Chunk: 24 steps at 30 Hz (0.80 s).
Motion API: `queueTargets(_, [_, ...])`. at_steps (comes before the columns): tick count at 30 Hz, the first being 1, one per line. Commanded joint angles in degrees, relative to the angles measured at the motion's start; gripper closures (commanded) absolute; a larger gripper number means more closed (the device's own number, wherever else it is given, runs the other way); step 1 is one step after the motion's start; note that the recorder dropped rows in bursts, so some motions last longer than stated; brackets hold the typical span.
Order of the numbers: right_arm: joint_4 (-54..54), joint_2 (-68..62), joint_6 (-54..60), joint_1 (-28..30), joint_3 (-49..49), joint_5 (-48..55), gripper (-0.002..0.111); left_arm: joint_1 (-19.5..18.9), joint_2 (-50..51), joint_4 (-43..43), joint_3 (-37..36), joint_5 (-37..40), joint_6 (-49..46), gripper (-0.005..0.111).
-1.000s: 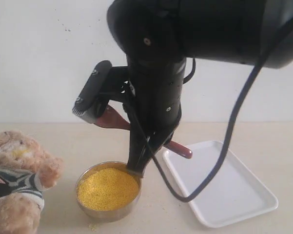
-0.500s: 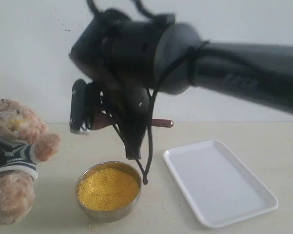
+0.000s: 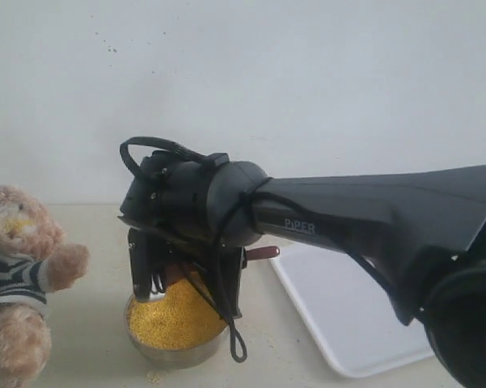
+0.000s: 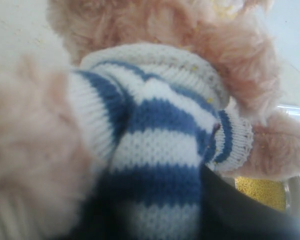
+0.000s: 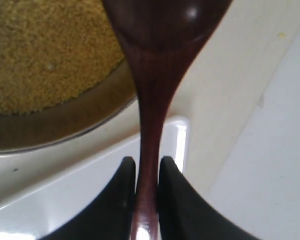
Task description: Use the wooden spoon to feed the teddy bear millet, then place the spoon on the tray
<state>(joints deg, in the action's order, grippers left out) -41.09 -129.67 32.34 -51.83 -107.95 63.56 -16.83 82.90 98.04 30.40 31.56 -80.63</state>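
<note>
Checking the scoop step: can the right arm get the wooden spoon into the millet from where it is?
Probably yes. The right gripper holds the wooden spoon close over the steel bowl, whose millet lies uncovered with nothing between.

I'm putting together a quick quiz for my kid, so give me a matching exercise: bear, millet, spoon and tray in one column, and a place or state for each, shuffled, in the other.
Things:
1. bear
2. millet
3. spoon
4. tray

Places or states:
A. heaped in the steel bowl
B. white, lying right of the bowl in the exterior view
C. wears a striped shirt, far left in the exterior view
D. handle clamped in the right end effector

Pairs: 1-C, 2-A, 3-D, 4-B
</note>
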Motion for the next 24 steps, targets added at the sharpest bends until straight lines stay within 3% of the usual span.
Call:
queueTargets(1, [-2.43, 0.03, 0.87, 0.91, 2.69, 0.18, 0.109, -0.09, -0.41, 0.48, -0.08, 0.0, -0.43, 0.103])
queueTargets(24, [-3.03, -2.93, 0.63, -0.67, 3.39, -0.07, 0.109, -0.09, -0.41, 1.55, -1.86, 1.47, -2.19, 0.103])
